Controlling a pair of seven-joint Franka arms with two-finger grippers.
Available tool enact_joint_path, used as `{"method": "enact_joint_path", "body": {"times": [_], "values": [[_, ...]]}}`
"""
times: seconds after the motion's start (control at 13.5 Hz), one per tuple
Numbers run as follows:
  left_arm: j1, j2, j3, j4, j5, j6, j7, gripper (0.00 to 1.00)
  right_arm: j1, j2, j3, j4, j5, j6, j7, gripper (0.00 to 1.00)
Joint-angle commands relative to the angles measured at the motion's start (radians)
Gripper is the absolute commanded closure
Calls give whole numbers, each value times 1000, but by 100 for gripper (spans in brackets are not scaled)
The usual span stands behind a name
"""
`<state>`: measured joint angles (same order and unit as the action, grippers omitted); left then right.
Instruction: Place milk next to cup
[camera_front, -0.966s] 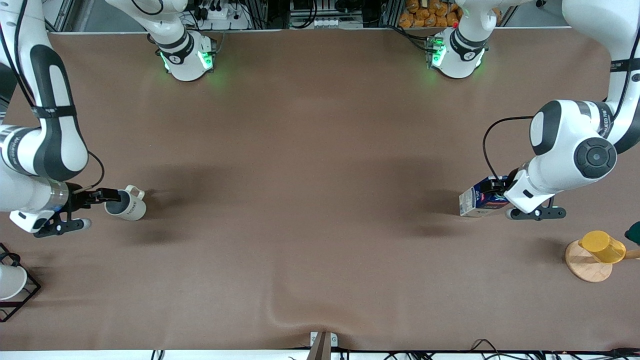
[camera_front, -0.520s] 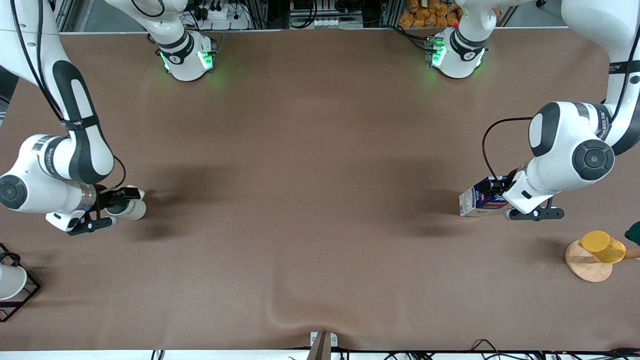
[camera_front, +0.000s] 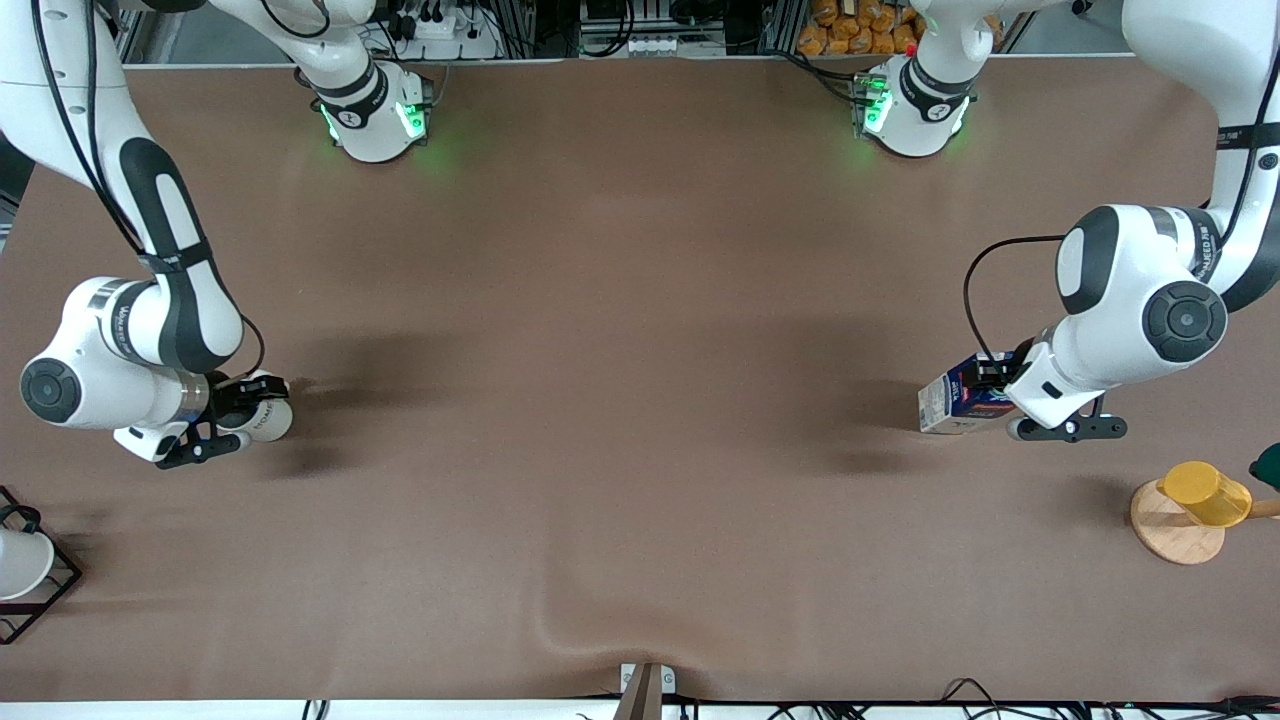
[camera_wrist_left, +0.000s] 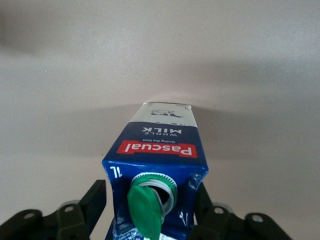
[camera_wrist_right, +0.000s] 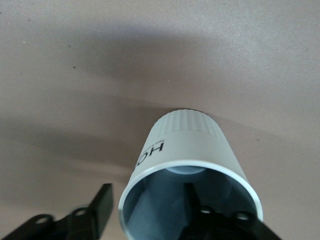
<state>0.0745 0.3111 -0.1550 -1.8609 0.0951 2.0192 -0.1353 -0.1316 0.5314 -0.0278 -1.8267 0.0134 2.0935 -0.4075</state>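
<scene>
1. The brown surface (camera_front: 640, 300) is mostly bare. A yellow cup (camera_front: 1205, 493) on a wooden disc (camera_front: 1170, 530) sits at about 4 o'clock, and a black wire rack (camera_front: 40, 590) at about 8 o'clock.
2. The milk (camera_front: 950, 402) is at about 3 o'clock and standing upright, its green cap (camera_wrist_left: 150, 202) toward the wrist. The left claw (camera_wrist_left: 147, 195) is closed on the carton's gable end, one finger on each flank. This looks like a carrying grip.
3. The cup (camera_front: 268, 418) is at about 9 o'clock, well apart from the milk. It seems to stand upright, mouth toward the right claw (camera_wrist_right: 147, 195).
4. That claw is spread, one finger inside the cup and one outside, straddling the wall without pinching it. This is probably to steady the cup.
5. Both arms are bent low with forearms nearly level, and each claw points nearly straight down.
</scene>
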Motion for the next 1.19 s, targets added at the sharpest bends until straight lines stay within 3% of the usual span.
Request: {"method": "enact_joint_path", "body": {"times": [0.0,0.59,0.82,1.11], "values": [[7,0,-6,-3,17,13,16,31,-11,4,5,0,0,8,-10,100],[8,-3,-6,-1,17,13,19,41,-2,-1,6,35,7,-21,62,100],[7,-1,-6,0,17,12,19,50,26,-10,9,117,7,-169,148,100],[7,-6,-6,8,15,10,19,50,59,-25,11,173,7,-280,254,100]]}}
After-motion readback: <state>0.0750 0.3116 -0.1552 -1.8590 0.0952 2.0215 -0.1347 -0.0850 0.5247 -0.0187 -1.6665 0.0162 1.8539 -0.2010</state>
